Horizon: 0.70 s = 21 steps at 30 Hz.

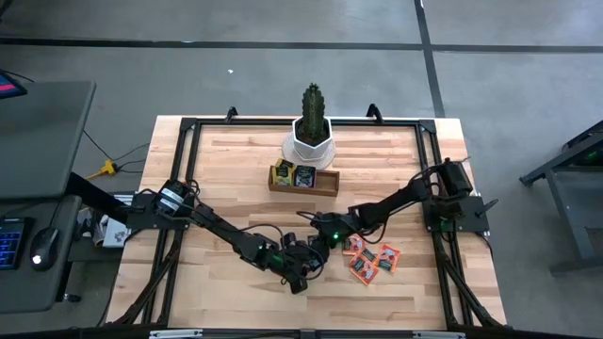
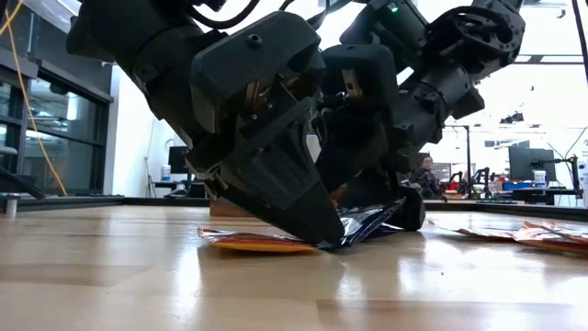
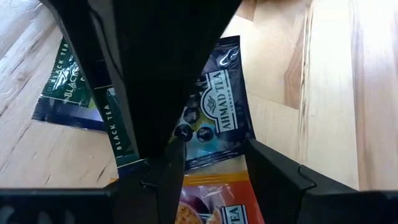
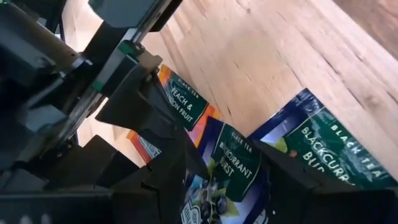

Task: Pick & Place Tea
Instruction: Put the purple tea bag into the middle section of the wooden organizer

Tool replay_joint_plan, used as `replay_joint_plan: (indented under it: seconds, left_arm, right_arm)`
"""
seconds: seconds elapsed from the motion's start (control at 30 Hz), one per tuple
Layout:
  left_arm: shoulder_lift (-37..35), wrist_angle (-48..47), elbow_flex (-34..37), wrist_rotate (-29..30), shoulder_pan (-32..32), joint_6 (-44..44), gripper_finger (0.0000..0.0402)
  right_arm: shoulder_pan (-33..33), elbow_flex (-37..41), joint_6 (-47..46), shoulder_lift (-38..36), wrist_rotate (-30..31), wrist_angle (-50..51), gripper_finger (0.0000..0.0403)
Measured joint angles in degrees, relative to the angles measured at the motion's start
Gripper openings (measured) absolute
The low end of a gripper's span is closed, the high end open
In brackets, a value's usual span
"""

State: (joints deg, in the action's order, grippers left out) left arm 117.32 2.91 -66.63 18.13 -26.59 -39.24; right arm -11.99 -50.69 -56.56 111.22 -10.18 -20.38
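Two grippers are crowded onto the same small patch of table near its middle, and that crowding is the main risk. The left gripper point(image 1: 300, 276) and the right gripper point(image 1: 318, 247) both lean down over a little overlapping heap of tea sachets: a dark blue blackcurrant sachet point(image 3: 214, 109) lies between the fingers of each, partly on an orange sachet point(image 2: 253, 242) and beside another dark one point(image 3: 65, 90). Both pairs of fingers stand apart, straddling the blue sachet without clamping it, so nothing is held yet. If both close together, they could tug the same sachet against each other, tear it, or knock fingers. Because the sachets overlap, a pinch may also lift two at once or slide the orange one away. More orange sachets point(image 1: 372, 259) lie loose just to the right, within reach of a careless sweep. The wooden tray point(image 1: 303, 179), already holding a few sachets, sits farther back by the potted cactus point(image 1: 312, 127).
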Motion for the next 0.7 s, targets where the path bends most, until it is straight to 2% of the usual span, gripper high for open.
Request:
replay_joint_plan:
  seconds: [0.33,0.63,0.7]
  left_arm:
    - [0.0,0.2,-0.1,-3.0,0.1,1.9,0.0170]
    - [0.0,0.2,-0.1,-5.4,0.1,1.7,0.0170]
    - [0.0,0.2,-0.1,-5.7,0.1,1.7,0.0170]
  right_arm:
    - [0.1,-0.1,1.3,0.0,-0.8,1.5,0.0098]
    - [0.1,0.0,1.6,0.0,-0.8,1.7,0.0010]
    - [0.1,0.0,2.0,0.0,-0.8,1.7,0.0005]
